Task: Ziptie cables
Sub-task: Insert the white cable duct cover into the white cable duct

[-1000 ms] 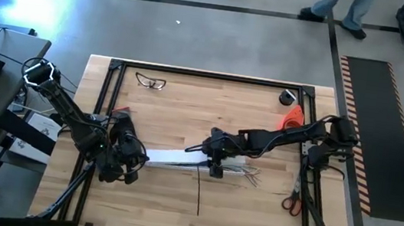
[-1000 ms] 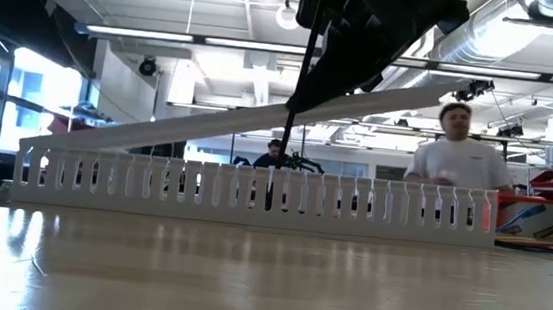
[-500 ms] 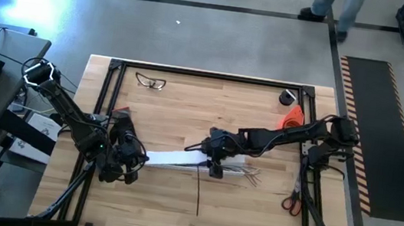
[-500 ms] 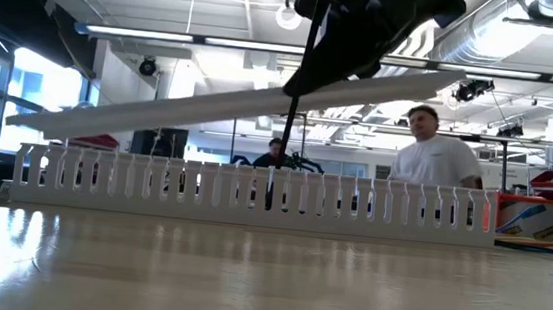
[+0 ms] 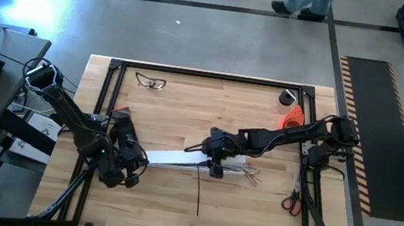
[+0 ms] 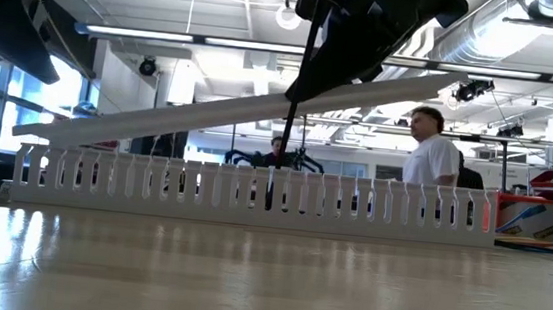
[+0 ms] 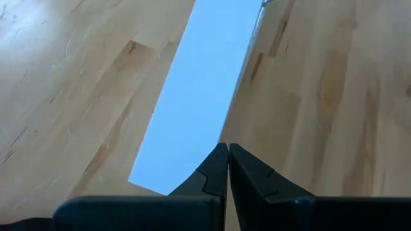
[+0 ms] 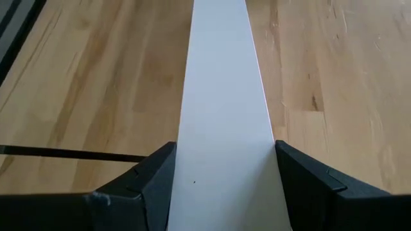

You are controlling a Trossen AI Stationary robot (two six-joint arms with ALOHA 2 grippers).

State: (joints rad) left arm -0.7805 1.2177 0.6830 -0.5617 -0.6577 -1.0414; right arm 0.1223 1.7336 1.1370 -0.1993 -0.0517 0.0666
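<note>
Right tool (image 8: 221, 170) pinching white cover strip (image 8: 221, 96) across its width, left tool (image 7: 228, 170) pressed together beside it

Clear safety glasses (image 5: 151, 82), orange-handled scissors (image 5: 292, 202) and a slotted white channel (image 6: 253, 195) lie on the table (image 5: 186, 119).

thin cables (image 5: 245, 172) fanned on table, straight dark ziptie (image 5: 199, 192) nearby

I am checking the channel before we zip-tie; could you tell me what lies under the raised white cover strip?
Under the white cover strip sits the slotted white channel. The cables fan out past the right gripper; their run inside is hidden.
</note>
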